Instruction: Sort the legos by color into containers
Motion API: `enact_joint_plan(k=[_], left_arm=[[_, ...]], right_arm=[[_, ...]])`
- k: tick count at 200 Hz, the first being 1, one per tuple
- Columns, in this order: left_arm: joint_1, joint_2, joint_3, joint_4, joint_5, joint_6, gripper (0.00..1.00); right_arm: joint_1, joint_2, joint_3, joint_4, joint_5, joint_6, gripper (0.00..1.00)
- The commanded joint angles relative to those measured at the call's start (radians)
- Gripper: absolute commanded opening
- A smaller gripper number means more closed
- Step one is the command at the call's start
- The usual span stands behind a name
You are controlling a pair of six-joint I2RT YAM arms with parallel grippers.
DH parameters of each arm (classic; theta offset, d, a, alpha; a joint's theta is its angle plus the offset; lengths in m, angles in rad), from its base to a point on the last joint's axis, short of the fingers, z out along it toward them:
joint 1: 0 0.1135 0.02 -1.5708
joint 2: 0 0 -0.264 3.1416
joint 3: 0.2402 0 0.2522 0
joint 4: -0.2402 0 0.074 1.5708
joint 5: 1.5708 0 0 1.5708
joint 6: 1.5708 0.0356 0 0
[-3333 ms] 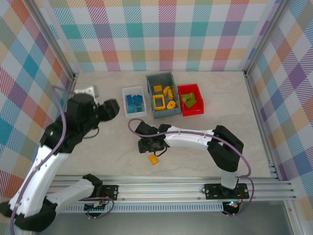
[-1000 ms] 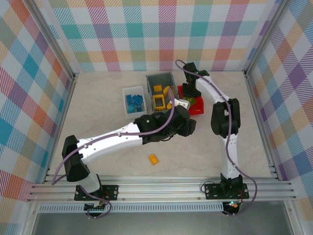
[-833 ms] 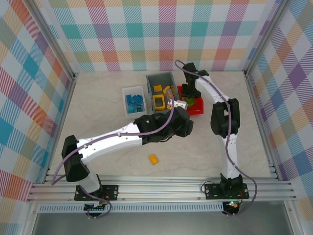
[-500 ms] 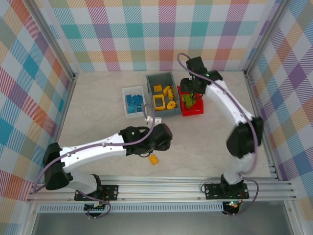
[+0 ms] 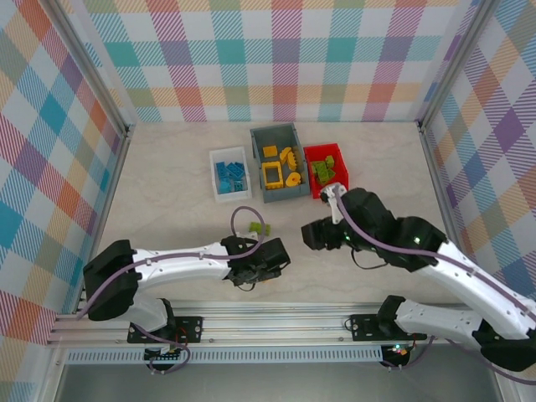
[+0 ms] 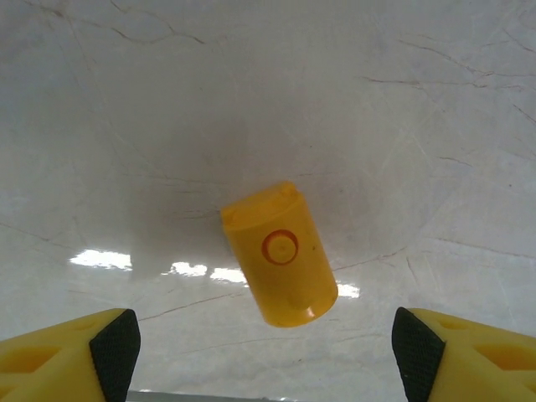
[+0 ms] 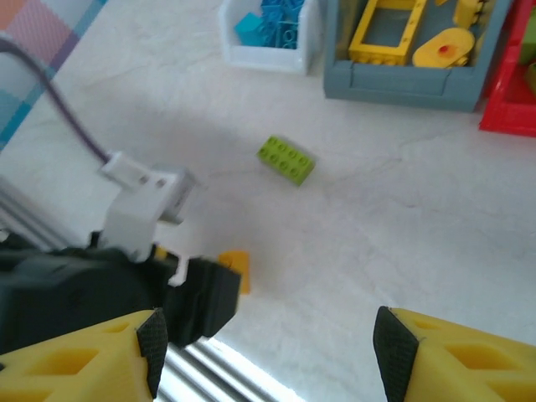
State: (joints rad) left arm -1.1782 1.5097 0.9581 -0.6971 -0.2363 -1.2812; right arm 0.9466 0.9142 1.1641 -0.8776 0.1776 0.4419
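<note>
- Pale marbled tabletop (image 5: 167,193) inside checked walls (image 5: 251,59); white tray (image 5: 232,196), grey bin (image 5: 285,197) and red bin (image 5: 328,193) in a row at the far side, holding blue, yellow and green bricks.
- Two legos loose on open surface: yellow brick (image 6: 280,254) toward the near edge, green brick (image 5: 257,227) just beyond it, well short of the bins.
- Left gripper (image 6: 264,356) right over the yellow brick, jaws spread wide and empty; brick centred ahead of the fingertips, long axis slanted, more along the reach than across.
- Right gripper (image 7: 268,356) released too, nothing between its fingers; just right of the green brick.
- Probably left for yellow, right for green.
- Bare room around both bricks; likeliest trouble, the two wrists crowding.
</note>
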Motion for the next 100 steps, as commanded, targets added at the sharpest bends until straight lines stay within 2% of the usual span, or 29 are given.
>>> enact_joint_plan(k=[1, 32, 82, 100], left_arm=[[-0.013, 0.041, 0.0, 0.06, 0.024, -0.132, 0.81], [-0.006, 0.107, -0.007, 0.098, 0.022, -0.228, 0.77], [0.038, 0.185, -0.019, 0.147, 0.054, -0.26, 0.63], [0.037, 0.194, -0.014, 0.133, 0.04, -0.261, 0.52]], right_arm=[[0.011, -0.062, -0.012, 0.001, -0.053, 0.027, 0.68], [0.011, -0.094, -0.032, 0.054, -0.182, -0.029, 0.69], [0.011, -0.125, -0.03, 0.048, -0.165, -0.018, 0.69], [0.011, -0.125, -0.033, 0.045, -0.159, -0.014, 0.69]])
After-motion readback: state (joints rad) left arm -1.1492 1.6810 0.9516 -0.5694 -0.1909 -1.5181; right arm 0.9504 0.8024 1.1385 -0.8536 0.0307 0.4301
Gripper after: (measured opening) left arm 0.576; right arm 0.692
